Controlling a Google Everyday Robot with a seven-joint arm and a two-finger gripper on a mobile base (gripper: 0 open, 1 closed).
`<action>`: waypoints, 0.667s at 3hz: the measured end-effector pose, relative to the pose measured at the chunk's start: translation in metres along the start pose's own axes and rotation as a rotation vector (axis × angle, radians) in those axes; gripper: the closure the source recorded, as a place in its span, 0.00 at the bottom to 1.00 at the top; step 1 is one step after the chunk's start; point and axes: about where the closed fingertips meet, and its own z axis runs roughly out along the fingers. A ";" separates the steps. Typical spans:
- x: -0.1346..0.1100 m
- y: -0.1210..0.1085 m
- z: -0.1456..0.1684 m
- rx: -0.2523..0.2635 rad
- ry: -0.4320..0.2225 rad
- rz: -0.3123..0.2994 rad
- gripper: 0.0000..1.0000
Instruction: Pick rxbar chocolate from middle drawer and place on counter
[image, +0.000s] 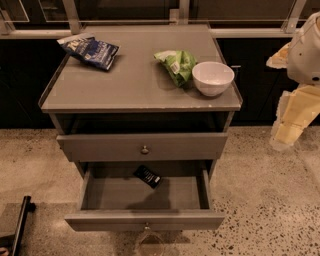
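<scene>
Hovering gripper — high, off to the counter's right

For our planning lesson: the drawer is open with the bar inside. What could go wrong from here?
The bar lies far back in the drawer, close under the upper front; the gripper, high off to the counter's right, might bump that front reaching in.
The counter holds a bowl, a blue bag and a green bag; placing nearby might knock them.
</scene>
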 end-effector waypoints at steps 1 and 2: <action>0.000 0.000 0.000 0.000 0.000 0.000 0.00; -0.004 0.001 0.003 0.051 -0.035 -0.013 0.00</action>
